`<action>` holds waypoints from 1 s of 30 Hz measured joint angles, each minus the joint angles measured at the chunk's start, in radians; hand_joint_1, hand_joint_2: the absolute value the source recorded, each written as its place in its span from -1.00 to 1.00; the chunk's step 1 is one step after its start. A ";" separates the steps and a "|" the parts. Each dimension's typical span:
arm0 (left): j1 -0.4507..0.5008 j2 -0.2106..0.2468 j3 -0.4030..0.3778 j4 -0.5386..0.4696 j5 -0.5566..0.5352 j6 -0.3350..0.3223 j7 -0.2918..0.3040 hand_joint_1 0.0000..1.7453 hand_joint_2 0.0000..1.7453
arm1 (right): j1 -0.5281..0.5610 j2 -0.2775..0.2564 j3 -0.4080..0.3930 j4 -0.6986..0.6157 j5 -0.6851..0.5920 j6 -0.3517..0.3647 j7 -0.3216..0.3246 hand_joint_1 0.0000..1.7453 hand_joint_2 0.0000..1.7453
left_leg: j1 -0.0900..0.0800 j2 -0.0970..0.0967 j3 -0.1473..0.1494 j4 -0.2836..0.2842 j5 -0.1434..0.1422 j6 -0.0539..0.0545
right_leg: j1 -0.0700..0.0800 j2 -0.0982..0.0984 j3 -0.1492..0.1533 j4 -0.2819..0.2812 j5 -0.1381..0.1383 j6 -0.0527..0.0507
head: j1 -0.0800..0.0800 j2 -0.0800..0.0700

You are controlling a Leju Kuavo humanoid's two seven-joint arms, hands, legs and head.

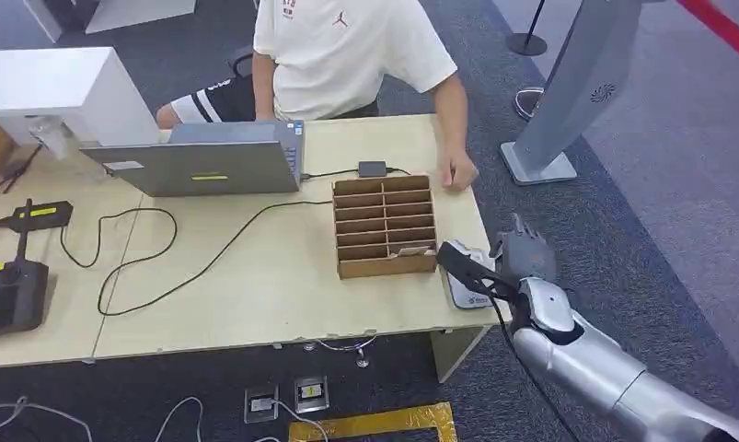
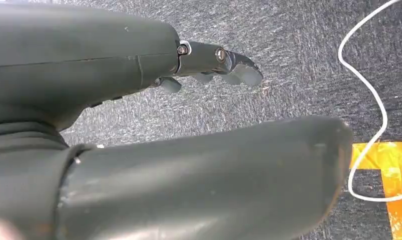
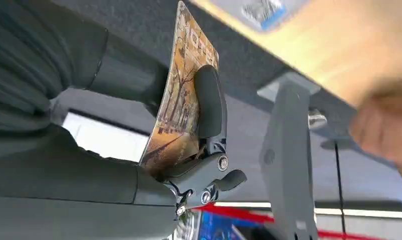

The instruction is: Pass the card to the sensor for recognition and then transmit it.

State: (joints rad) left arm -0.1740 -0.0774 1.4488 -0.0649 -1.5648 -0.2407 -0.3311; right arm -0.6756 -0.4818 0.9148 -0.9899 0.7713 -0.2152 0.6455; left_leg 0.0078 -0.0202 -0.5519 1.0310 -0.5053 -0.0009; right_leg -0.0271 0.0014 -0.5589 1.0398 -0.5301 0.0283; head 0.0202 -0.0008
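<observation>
Right arm reached up from below toward the table's (image 1: 255, 304) near right corner. Right hand (image 1: 522, 250) hung just off that corner, pinching the card (image 3: 181, 100) between thumb and fingers (image 3: 209, 100), beside the white sensor (image 1: 467, 285). Left hand (image 2: 138, 125) hung over carpet, fingers apart, grasping nothing. Beyond, a person's hand (image 1: 459, 173) rested at the table's far right edge.

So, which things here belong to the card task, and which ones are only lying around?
For the job:
- picture-printed card, held in the right robot hand
- white flat sensor pad at the table edge
- person's hand resting on the table

Lying about:
- brown divided cardboard box
- grey laptop
- black cable
</observation>
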 joint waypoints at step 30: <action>-0.047 0.007 -0.007 0.000 0.000 0.000 0.000 -1.00 -1.00 | -0.409 0.131 0.174 -0.087 0.025 0.079 -0.006 1.00 1.00 | 0.001 -0.001 -0.003 0.000 0.000 0.000 | 0.001 -0.001 -0.002 0.000 0.000 0.000 | 0.000 0.000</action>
State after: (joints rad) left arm -0.2213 -0.0706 1.4420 -0.0649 -1.5648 -0.2407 -0.3311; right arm -1.0847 -0.3509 1.0888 -1.0772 0.7965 -0.1366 0.6397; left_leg 0.0092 -0.0208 -0.5550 1.0308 -0.5049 -0.0011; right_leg -0.0258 0.0006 -0.5610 1.0403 -0.5301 0.0280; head 0.0202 -0.0008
